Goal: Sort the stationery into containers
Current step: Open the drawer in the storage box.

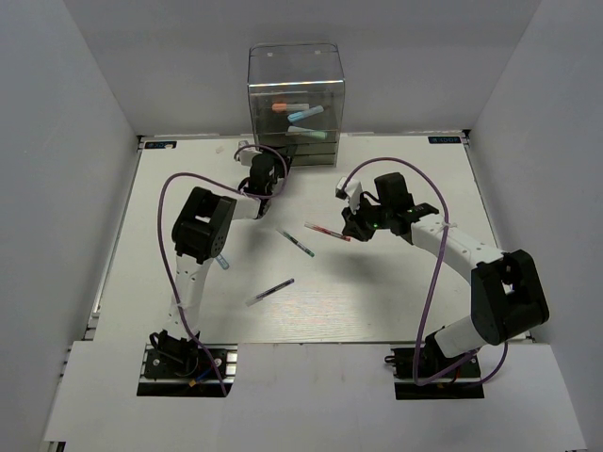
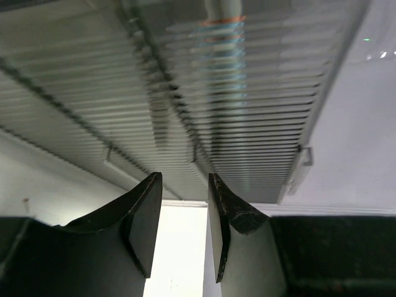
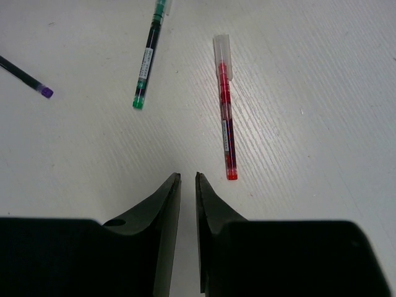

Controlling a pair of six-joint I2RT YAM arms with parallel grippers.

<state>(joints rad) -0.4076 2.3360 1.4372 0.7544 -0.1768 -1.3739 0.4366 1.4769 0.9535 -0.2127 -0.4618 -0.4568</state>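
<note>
The clear drawer box [image 1: 295, 104] stands at the table's far edge, with orange and light-blue markers [image 1: 300, 112] inside. My left gripper [image 1: 274, 164] is at the box's lower left front. In the left wrist view the left gripper [image 2: 184, 182] is part open and empty, with the ribbed drawer fronts [image 2: 260, 105] just ahead. My right gripper [image 1: 351, 225] hangs over the table beside a red pen [image 1: 327, 232]. In the right wrist view the right gripper [image 3: 187, 177] is almost shut and empty, and the red pen [image 3: 226, 124] lies just ahead to the right.
A green pen [image 1: 296, 241] [image 3: 148, 59] lies left of the red one. A dark pen with a purple end [image 1: 270, 291] [image 3: 25, 77] lies nearer the front. A small light-blue-capped piece [image 1: 223, 264] lies by the left arm. Purple cables loop over both arms.
</note>
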